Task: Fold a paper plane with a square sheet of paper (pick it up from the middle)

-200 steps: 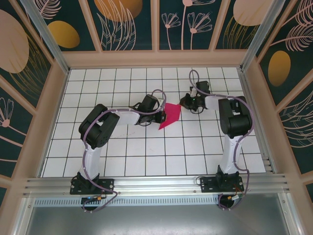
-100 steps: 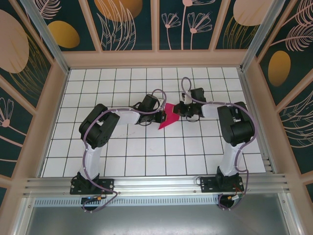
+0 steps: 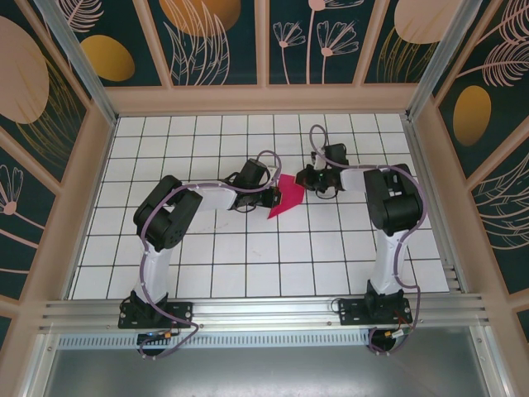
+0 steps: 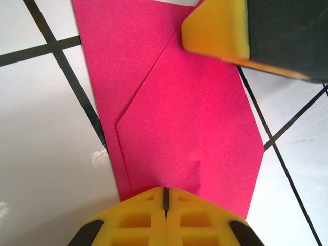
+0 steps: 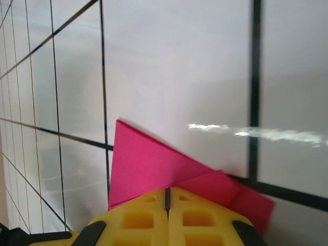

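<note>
**Square sheet of paper folded flat, pinned at both ends**

At left, the left gripper: yellow moulded fingers with square lattice holes, pressed together to a hairline slit, tips on the sheet's near edge; pinching or merely pressing, impossible to tell. In the middle, thin matte magenta paper, faintly grainy, one angular flap over a lower layer, crisp diagonal crease, flat on the glossy white tiled table with black grid lines. At right, the right gripper: same yellow lattice fingers, closed tight, tips on the sheet's opposite edge
</note>
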Tool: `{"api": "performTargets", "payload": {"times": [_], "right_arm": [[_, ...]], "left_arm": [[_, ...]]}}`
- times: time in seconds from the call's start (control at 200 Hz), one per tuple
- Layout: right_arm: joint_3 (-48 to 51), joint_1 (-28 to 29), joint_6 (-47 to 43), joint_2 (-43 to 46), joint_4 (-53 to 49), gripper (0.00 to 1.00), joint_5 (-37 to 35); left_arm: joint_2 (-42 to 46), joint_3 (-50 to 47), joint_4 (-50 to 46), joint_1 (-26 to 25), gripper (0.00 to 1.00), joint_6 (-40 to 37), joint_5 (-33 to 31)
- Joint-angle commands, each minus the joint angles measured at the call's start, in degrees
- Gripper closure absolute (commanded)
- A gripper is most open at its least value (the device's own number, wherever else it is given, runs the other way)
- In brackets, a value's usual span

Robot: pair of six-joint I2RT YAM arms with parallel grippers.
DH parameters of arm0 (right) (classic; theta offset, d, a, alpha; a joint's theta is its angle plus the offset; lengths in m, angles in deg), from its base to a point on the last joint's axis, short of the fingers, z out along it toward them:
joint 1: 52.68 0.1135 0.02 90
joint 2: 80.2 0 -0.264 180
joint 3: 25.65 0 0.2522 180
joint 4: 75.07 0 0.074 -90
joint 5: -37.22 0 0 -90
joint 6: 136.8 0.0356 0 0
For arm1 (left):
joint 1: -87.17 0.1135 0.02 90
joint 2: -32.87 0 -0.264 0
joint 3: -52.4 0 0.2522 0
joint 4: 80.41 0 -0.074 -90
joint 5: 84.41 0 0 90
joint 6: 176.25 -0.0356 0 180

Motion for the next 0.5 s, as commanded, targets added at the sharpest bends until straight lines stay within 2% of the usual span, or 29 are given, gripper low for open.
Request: {"api": "performTargets", "payload": {"times": [0.0, 0.24, 0.37, 0.495], "right_arm": [[-1.6, -2.7, 0.6, -1.9, -0.2, 0.99, -4.6], [-4.8, -5.0, 0.4, -1.0, -1.3, 0.99, -6.4], [-1.0, -4.7, 4.0, 5.8, 5.3, 0.99, 0.1], [1.6, -2.3, 3.8, 9.6, 4.2, 0.98, 2.2]], "left_arm": [[-5.6, -3.2, -11.3, 0.2, 1.0, -0.4, -5.1], [-5.6, -3.2, -11.1, 0.2, 1.0, -0.4, -5.0], [-5.6, -3.1, -10.9, 0.2, 1.0, 0.0, -5.0], [-5.4, -3.0, -10.5, 0.2, 1.0, 0.5, -5.3]]}}
